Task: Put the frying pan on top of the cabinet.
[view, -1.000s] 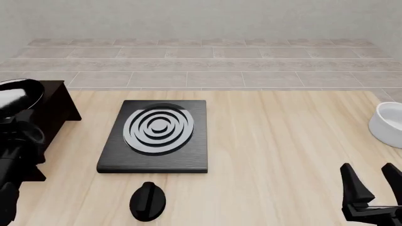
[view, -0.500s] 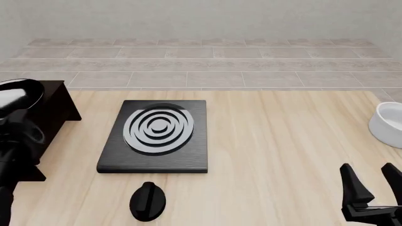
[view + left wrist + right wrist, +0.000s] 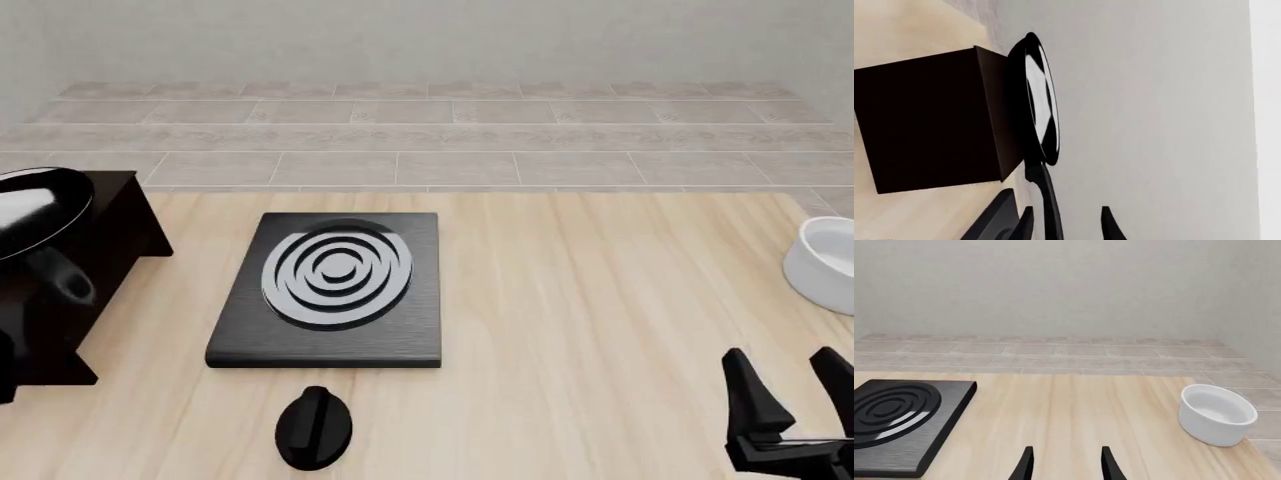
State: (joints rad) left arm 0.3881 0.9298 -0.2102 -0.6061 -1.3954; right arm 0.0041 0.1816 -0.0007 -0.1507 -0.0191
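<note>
Pan (image 3: 38, 208) sits on cabinet (image 3: 80, 290) top, left gripper (image 3: 1066, 222) spread around its handle without touching, right gripper (image 3: 790, 400) spread, empty.

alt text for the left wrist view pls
The frying pan sits on top of the dark brown cabinet, its thin handle running back between the open left claw fingers. Pale wooden table and a grey wall lie behind.
</note>
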